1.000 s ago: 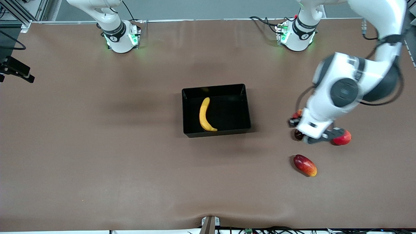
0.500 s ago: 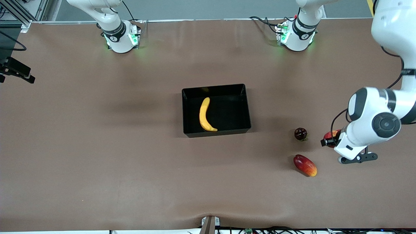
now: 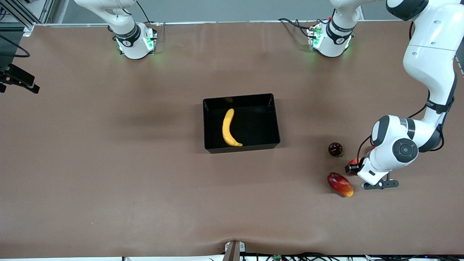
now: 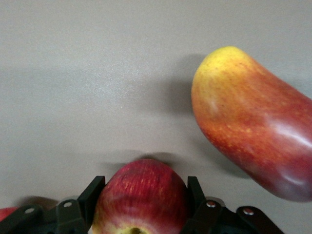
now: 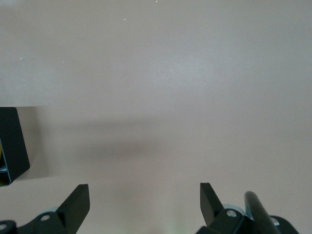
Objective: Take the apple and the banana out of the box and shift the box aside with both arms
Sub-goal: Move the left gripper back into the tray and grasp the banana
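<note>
The black box (image 3: 275,119) stands mid-table with the yellow banana (image 3: 228,127) lying inside it. My left gripper (image 3: 351,168) (image 4: 144,186) is shut on the small red apple (image 3: 356,161) (image 4: 141,195), low over the table at the left arm's end, beside the mango (image 3: 340,184) (image 4: 253,126). The apple's yellowish stem patch faces the wrist camera. My right gripper (image 5: 145,200) is open with nothing between its fingers, over bare table well away from the box (image 5: 9,146). In the front view only the right arm's base and gripper show.
A dark red round fruit (image 3: 335,149) lies on the table between the box and the left arm's hand. The oval red-orange mango lies nearer the front camera than it. A sliver of another red fruit (image 4: 5,213) shows at the edge of the left wrist view.
The left arm swung the gripped apple from beside the dark round fruit out toward the left arm's end, then back to beside the mango. The right arm's base and the box have not moved.
</note>
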Motion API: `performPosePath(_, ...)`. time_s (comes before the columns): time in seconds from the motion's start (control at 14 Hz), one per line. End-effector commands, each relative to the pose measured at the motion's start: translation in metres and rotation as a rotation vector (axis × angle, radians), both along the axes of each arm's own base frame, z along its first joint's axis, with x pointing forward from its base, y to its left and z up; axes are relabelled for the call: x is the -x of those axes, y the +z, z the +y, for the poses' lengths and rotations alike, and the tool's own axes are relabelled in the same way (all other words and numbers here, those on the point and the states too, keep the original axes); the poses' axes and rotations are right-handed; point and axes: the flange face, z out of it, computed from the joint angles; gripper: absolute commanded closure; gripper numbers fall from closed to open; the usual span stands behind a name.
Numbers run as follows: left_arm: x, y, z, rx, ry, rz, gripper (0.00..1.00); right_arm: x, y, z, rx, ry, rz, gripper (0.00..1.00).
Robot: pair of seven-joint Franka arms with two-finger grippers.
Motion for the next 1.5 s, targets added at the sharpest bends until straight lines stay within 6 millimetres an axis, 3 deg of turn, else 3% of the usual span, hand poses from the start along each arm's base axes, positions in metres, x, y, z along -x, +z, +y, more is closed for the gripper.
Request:
performPosePath(0.0, -0.004, -0.001, 0.004, -0.02, -0.01, -0.017, 0.02, -0.001, 0.002, -0.001, 0.016, -0.003, 0.001, 0.0)
performPosePath(0.21, -0.008, 0.015, 0.005, -0.029, -0.013, -0.034, 0.0, -0.001, 0.002, 0.0, 0.016, -0.001, 0.001, 0.0)
performPosePath(0.36, -0.008, 0.044, -0.006, -0.048, -0.018, -0.037, 0.0, -0.001, 0.002, -0.001, 0.016, -0.003, 0.001, 0.0)
performPosePath(0.43, -0.005, 0.063, -0.022, -0.055, -0.028, -0.023, 0.0, -0.001, 0.002, -0.001, 0.016, -0.003, 0.001, 0.0)
performPosePath(0.57, 0.003, 0.097, -0.069, -0.066, -0.039, -0.005, 0.0, -0.001, 0.002, -0.002, 0.016, -0.004, 0.001, 0.0)
performPosePath(0.86, 0.039, 0.144, -0.219, -0.042, -0.041, 0.013, 0.0, -0.001, 0.001, -0.003, 0.016, -0.006, 0.003, 0.0)
performPosePath(1.07, 0.075, 0.15, -0.314, -0.015, -0.077, -0.007, 0.0, -0.003, -0.001, -0.001, 0.016, -0.001, 0.007, 0.0)
performPosePath(1.43, 0.128, 0.116, -0.442, 0.037, -0.081, 0.007, 0.0, -0.004, -0.003, -0.004, 0.015, -0.007, 0.01, 0.0)
